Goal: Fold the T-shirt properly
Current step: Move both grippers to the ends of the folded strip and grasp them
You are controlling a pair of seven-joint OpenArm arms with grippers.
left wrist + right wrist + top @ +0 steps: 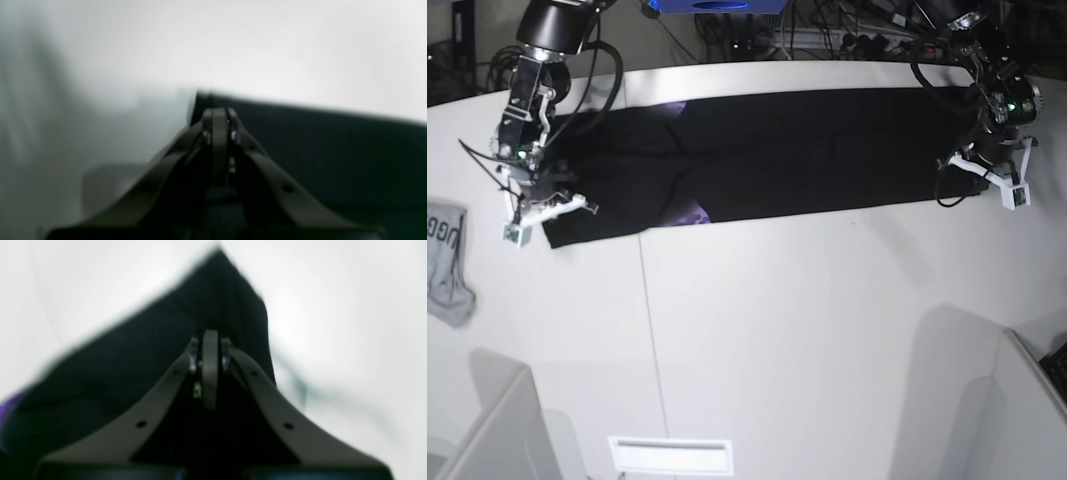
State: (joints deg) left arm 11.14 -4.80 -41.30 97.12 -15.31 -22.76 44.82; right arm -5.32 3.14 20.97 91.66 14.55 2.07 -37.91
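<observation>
The black T-shirt [807, 150] lies on the white table [777, 330] as a long band across the far side, with a bit of purple print [691, 214] at its near edge. My left gripper [967, 165] is at the band's right end, and in the left wrist view its jaws [220, 113] are shut and empty above the corner of the black cloth [317, 150]. My right gripper [547, 215] is at the band's left end. The right wrist view shows it [210, 336] shut and empty above the black cloth [133, 353], which rises to a peak past the fingertips.
A small grey cloth with lettering [447, 260] hangs at the table's left edge. Cables and equipment [827, 30] crowd the space behind the table. Grey panels stand at the near left [487, 430] and near right [1017, 400] corners. A white slot [670, 455] sits at the near edge.
</observation>
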